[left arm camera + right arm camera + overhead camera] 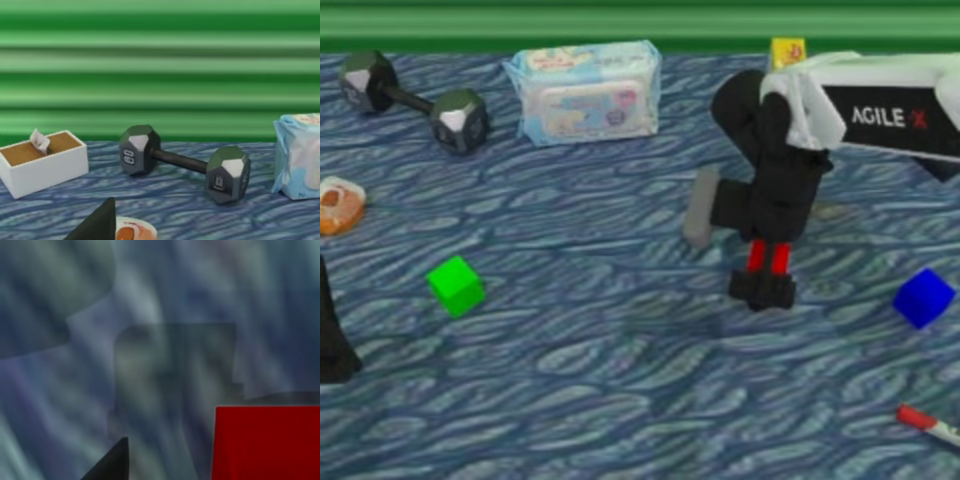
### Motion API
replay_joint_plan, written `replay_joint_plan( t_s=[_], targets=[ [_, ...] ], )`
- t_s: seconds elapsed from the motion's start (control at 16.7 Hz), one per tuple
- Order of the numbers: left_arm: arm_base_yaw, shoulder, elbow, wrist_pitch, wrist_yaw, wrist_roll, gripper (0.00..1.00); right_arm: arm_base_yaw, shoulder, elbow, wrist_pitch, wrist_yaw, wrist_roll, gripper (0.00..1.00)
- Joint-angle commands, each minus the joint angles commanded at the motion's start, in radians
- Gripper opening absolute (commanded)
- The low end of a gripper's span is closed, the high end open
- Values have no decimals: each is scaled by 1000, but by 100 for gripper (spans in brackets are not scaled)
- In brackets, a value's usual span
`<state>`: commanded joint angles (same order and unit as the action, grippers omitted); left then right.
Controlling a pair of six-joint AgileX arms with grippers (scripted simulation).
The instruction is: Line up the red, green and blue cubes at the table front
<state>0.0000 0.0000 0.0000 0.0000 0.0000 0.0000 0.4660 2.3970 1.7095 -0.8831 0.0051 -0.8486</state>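
Beside the glossy red cube (pixel 265 442), the right tool (pixel 762 290) hangs over the rippled table (pixel 620 380).

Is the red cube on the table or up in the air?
Cannot tell: the red cube sits by the right end effector, table contact unseen.

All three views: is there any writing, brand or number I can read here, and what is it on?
"AGILE X": on the right arm's white casing.
"80": on one dumbbell head; the other head's mark is unreadable.
Wipes pack: print too blurred to read.
Yellow item by the green band: unreadable.
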Motion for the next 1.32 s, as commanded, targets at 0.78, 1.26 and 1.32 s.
replay_joint_plan(
  t_s=[0.78,1.26,1.32],
  targets=[
    [0,0,0,0,0,0,100,0,0,0,0,0,0,0],
    [0,0,0,0,0,0,100,4,-78,73,-145,-13,15,0],
    [0,0,0,0,0,0,100,6,-91,95,-185,-13,14,0]
  ],
)
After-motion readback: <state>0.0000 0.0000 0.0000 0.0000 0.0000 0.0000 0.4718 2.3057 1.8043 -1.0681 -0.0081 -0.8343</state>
